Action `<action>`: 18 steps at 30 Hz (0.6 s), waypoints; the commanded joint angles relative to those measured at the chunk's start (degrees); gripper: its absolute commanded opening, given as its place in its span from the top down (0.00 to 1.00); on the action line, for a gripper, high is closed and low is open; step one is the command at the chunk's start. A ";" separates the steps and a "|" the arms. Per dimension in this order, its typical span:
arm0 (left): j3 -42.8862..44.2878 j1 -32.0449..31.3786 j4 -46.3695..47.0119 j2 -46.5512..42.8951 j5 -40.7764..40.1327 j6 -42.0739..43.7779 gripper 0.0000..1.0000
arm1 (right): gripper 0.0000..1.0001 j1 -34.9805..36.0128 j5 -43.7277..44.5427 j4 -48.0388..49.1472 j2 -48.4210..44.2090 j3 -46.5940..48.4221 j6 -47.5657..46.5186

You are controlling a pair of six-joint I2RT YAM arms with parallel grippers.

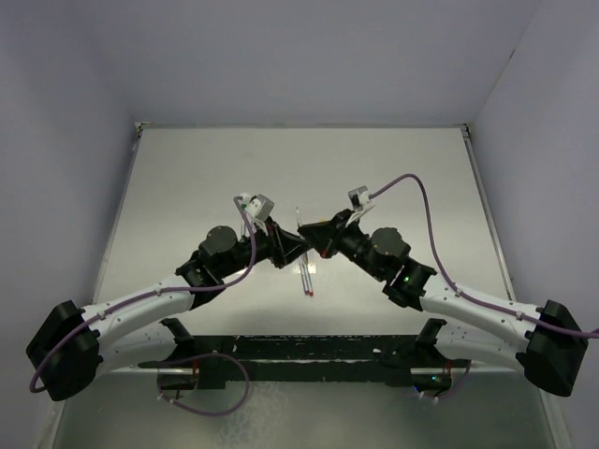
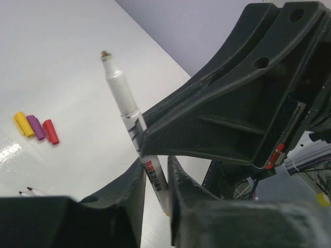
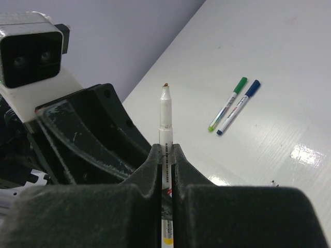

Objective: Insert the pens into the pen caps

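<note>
Right gripper [image 3: 165, 150]: clamped on yellow-ended pen [image 3: 165, 111], nib up. Left gripper [image 2: 156, 173]: jaws flank its lower barrel; I cannot tell if they pinch. Risk: early release drops it; opposed pulls skew it.

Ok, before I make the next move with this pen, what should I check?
1. Clamp of the right gripper on the pen: ok.
2. Fingers of the left gripper on either side of the pen's lower barrel: ok. Firm hold there: cannot tell.
3. Pen tip bare and clear of both grippers: ok.
4. Matching yellow cap in view, lying free: ok.
5. Room around it: not ok, the purple cap and red cap lie right alongside.
6. The green pen and blue pen capped: ok.
</note>
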 commanded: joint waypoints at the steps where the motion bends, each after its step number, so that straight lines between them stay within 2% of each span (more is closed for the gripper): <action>1: 1.17 -0.25 3.65 -0.79 -1.21 -0.60 0.82 | 1.00 -0.08 -0.71 3.89 -0.31 0.42 0.44; 3: 1.23 -0.19 2.80 -0.52 -1.83 -1.02 0.98 | 1.00 -0.08 -0.62 3.84 -0.29 0.36 0.33; 8: 0.54 -0.19 1.35 -1.17 -3.45 -1.66 1.00 | 1.00 -0.08 -0.67 2.71 -0.45 0.62 -0.08; 11: 0.27 -0.23 -0.37 -2.28 -4.99 -1.52 1.00 | 0.84 -0.06 -0.71 1.14 -1.00 1.18 -0.87; 18: 0.82 -0.21 -12.40 -4.54 -10.36 -0.88 1.00 | 0.62 -0.07 2.68 -5.66 -4.25 3.14 -2.88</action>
